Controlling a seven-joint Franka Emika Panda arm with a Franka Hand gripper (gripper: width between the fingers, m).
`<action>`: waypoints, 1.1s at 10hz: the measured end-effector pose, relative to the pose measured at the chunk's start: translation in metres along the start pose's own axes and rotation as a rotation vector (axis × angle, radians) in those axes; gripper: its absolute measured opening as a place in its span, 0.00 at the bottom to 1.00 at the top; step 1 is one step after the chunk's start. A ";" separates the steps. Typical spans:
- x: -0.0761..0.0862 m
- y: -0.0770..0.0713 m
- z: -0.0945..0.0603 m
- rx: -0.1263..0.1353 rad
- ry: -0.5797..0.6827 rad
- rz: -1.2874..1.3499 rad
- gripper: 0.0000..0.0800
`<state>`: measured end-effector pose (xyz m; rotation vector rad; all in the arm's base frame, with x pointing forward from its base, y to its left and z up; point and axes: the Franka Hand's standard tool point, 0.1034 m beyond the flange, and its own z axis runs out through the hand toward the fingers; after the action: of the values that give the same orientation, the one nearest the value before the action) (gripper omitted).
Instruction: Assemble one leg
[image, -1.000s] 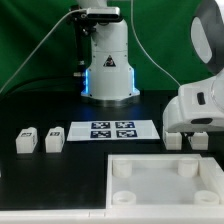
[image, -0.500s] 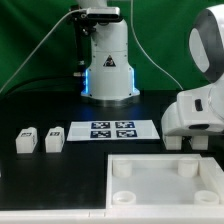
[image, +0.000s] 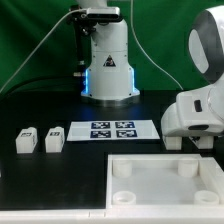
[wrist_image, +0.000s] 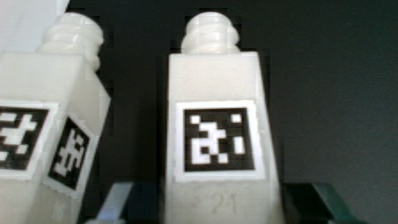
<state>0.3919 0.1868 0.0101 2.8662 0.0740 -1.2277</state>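
Observation:
In the wrist view, a white leg (wrist_image: 217, 110) with a black-and-white tag lies between my gripper's (wrist_image: 224, 204) teal fingers (wrist_image: 128, 204). The jaws have closed on it and grip it. A second leg (wrist_image: 50, 120) lies close beside it. In the exterior view my gripper (image: 196, 130) hangs low at the right over these two legs (image: 172, 141), behind the white tabletop (image: 160, 185). Two more legs (image: 25, 140) (image: 53, 139) lie at the exterior view's left.
The marker board (image: 112, 129) lies in the middle of the black table. The robot base (image: 108, 65) stands behind it. The large white tabletop with round corner sockets (image: 122, 168) fills the front right, just before my gripper.
My hand has come down a little over the two legs at the exterior view's right and closed on one of them. The gripped leg has shifted a little to the right. Nothing else has moved.

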 end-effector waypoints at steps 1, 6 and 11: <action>0.000 0.000 0.000 0.000 0.000 0.000 0.36; 0.000 0.000 0.000 0.000 0.000 0.000 0.36; -0.017 0.026 -0.106 0.037 0.184 -0.078 0.36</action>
<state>0.4579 0.1648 0.0952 3.0283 0.1700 -0.9817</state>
